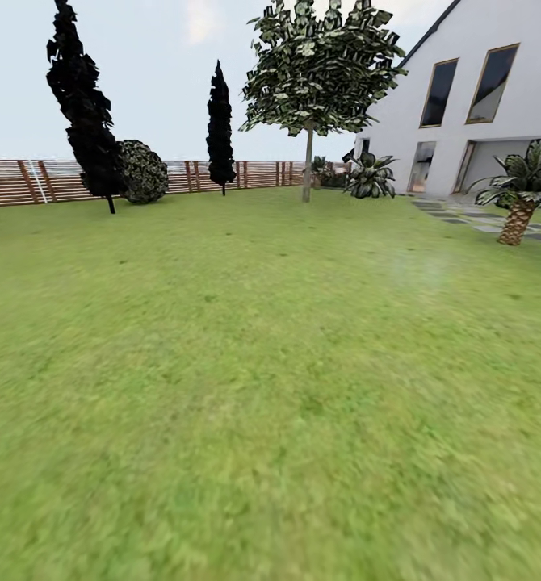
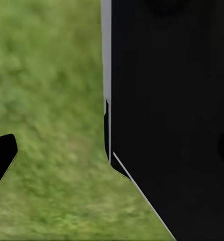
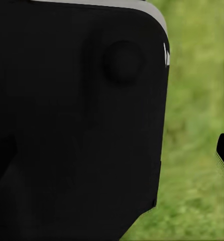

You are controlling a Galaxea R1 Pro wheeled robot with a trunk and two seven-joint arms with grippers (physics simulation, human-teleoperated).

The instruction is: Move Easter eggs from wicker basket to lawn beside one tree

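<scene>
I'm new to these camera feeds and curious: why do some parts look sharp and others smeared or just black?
Head view: the lawn is blurred up close, while the fence and white house look sharper under flat, shadowless light. Left wrist view: a dark unlit panel covers half, beside soft grass. Right wrist view: another black body blocks most, grass out of focus.
</scene>
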